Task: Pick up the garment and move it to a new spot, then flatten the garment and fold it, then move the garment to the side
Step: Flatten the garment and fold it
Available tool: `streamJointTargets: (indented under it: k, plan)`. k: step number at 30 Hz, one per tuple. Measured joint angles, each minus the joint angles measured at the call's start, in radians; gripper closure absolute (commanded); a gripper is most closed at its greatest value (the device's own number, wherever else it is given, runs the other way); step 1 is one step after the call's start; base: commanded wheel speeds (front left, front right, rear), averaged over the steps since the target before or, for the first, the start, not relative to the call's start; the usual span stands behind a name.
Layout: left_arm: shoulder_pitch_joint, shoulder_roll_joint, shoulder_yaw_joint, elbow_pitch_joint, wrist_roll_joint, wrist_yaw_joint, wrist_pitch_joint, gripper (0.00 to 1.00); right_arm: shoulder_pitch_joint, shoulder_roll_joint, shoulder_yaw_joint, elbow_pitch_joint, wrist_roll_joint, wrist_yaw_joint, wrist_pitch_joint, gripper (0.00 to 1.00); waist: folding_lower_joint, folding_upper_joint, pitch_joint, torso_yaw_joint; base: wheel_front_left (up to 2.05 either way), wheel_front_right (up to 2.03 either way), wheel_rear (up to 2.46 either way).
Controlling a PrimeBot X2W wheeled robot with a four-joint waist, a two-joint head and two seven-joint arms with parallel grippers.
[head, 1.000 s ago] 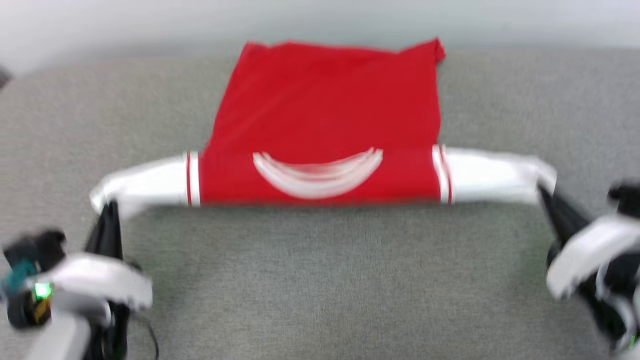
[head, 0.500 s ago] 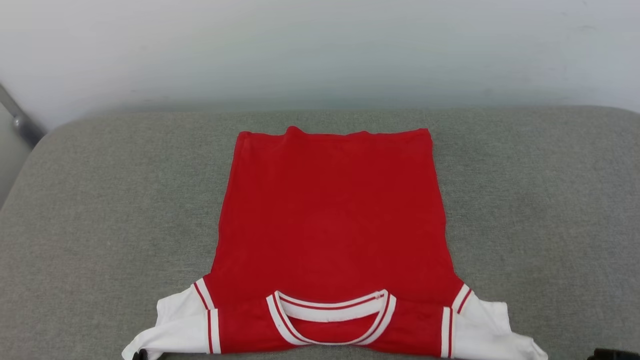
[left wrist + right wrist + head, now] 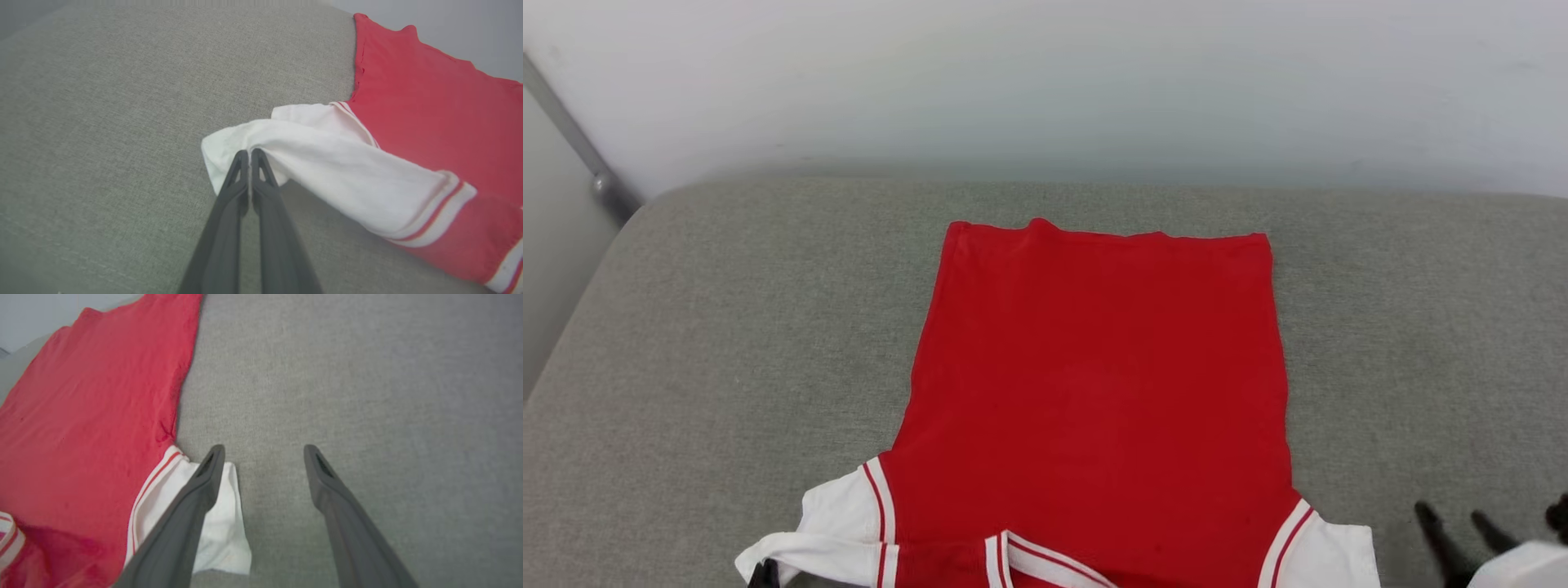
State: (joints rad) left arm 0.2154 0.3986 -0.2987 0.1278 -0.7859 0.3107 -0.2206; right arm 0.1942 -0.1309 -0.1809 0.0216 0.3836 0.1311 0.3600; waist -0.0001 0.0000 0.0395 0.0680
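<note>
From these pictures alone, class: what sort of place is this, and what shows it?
Probably an indoor room, perhaps a living space: a grey fabric cushion like a sofa seat, against a plain pale wall, with a red jersey spread on it.

No lettering, number, brand mark or label can be read in any view. The garment (image 3: 1094,384) lies with a plain red side up, and its only markings are the red-and-white stripes of the trim at the sleeves and collar.
</note>
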Motion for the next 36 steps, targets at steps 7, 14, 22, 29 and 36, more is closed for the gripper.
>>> streamJointTargets:
  k: [7, 14, 22, 29, 36]
  plan:
    - [-0.068, -0.021, -0.017, -0.033, 0.028, -0.013, -0.016, 1.00, -0.327, -0.039, -0.095, 0.123, 0.018, 0.000, 0.018, 0.00, 0.0001, 0.0000, 0.048, 0.047, 0.00, 0.00, 0.00]
    - [-0.160, -0.037, -0.067, -0.067, 0.079, -0.038, -0.020, 1.00, -0.671, -0.097, -0.104, 0.375, 0.011, 0.000, 0.189, 0.00, 0.0002, 0.0000, 0.132, 0.121, 0.00, 0.00, 0.00]
    - [-0.247, -0.077, -0.118, -0.105, 0.121, -0.067, -0.026, 1.00, -0.993, -0.154, -0.172, 0.566, -0.115, 0.000, 0.465, 0.00, 0.0003, 0.0000, 0.254, 0.221, 0.00, 0.00, 0.00]
    - [-0.291, -0.125, -0.160, -0.138, 0.159, -0.093, -0.034, 1.00, -1.154, -0.157, -0.258, 0.608, -0.280, 0.000, 0.625, 0.00, 0.0003, 0.0000, 0.367, 0.297, 0.00, 0.00, 0.00]
    - [-0.309, -0.153, -0.161, -0.142, 0.177, -0.118, -0.038, 1.00, -1.198, -0.128, -0.346, 0.607, -0.388, 0.000, 0.708, 0.00, 0.0002, 0.0000, 0.445, 0.343, 0.00, 0.00, 0.00]
